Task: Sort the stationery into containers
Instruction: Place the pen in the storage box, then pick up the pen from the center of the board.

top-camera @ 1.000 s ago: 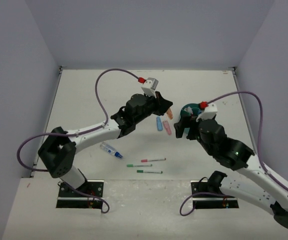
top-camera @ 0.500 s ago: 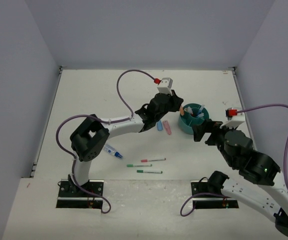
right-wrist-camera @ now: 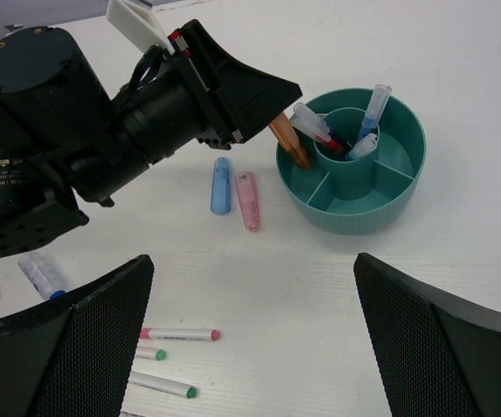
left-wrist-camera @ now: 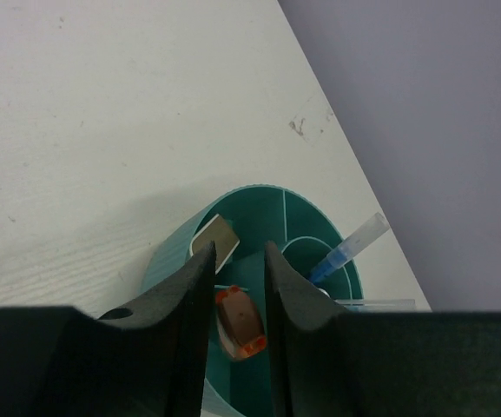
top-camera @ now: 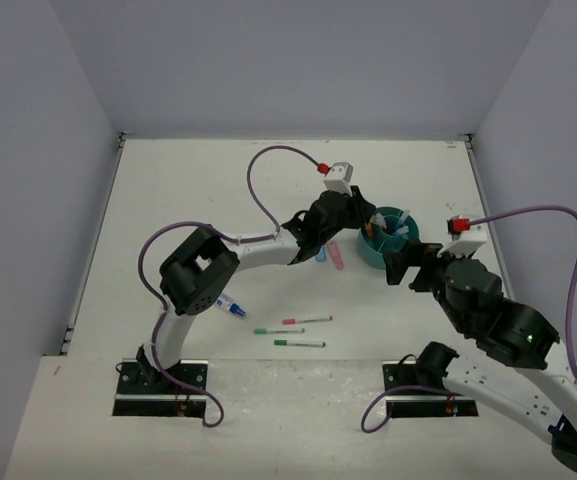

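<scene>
The teal cup [top-camera: 384,260] stands right of centre; it also shows in the right wrist view [right-wrist-camera: 363,217] and the left wrist view [left-wrist-camera: 168,254]. My left gripper [top-camera: 362,222] [left-wrist-camera: 239,254] [right-wrist-camera: 276,109] is over the cup's left side, opening to let go of the orange highlighter [left-wrist-camera: 239,320] [right-wrist-camera: 289,144], whose lower end dips into a left compartment. A white eraser [left-wrist-camera: 215,236] and clear blue-capped tubes [right-wrist-camera: 376,104] sit in the cup. My right gripper [top-camera: 404,266] [right-wrist-camera: 252,261] is open and empty, just near of the cup.
On the table left of the cup lie a blue highlighter [right-wrist-camera: 220,185] and a pink highlighter [right-wrist-camera: 248,200]. Nearer are a pink pen [top-camera: 306,321], two green pens [top-camera: 278,330], and a clear blue-capped tube [top-camera: 225,301].
My left gripper has carried the orange highlighter to the right, onto the cup. My right gripper drew back from the cup toward the near right, then stayed put.
</scene>
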